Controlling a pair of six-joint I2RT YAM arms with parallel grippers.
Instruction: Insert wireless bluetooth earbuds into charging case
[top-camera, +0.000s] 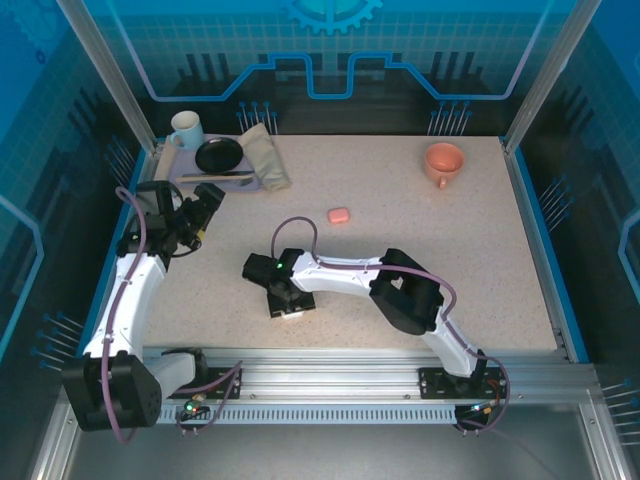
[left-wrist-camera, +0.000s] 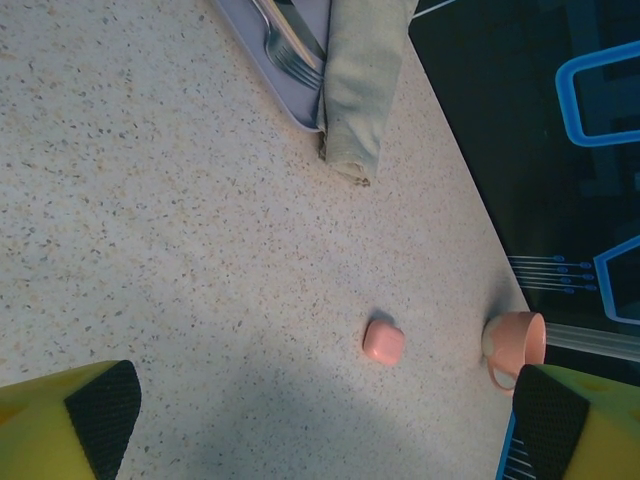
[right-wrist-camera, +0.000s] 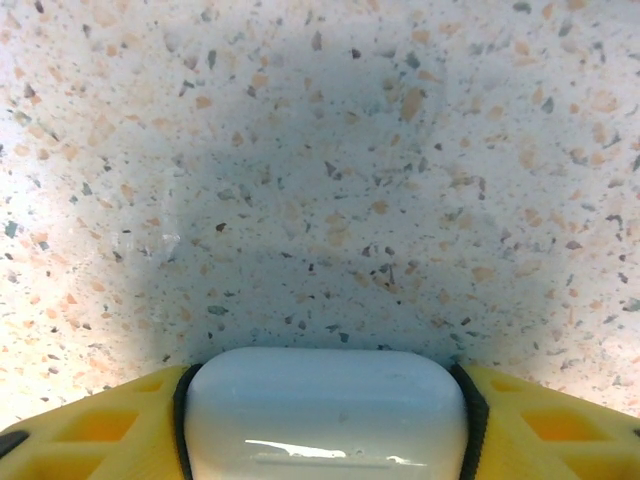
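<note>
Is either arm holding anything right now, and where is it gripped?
The right end effector clamps a white rounded case by its two opposite sides; the left end effector is open and holds nothing.

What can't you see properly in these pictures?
- White case: right wrist view, the bottom edge cuts it off; fingers of the right hand cover its sides, so any buds inside are hidden.
- Pink case: left wrist view, its shell hides what is inside.
- Fork: left wrist view, the top edge cuts its handle.
</note>
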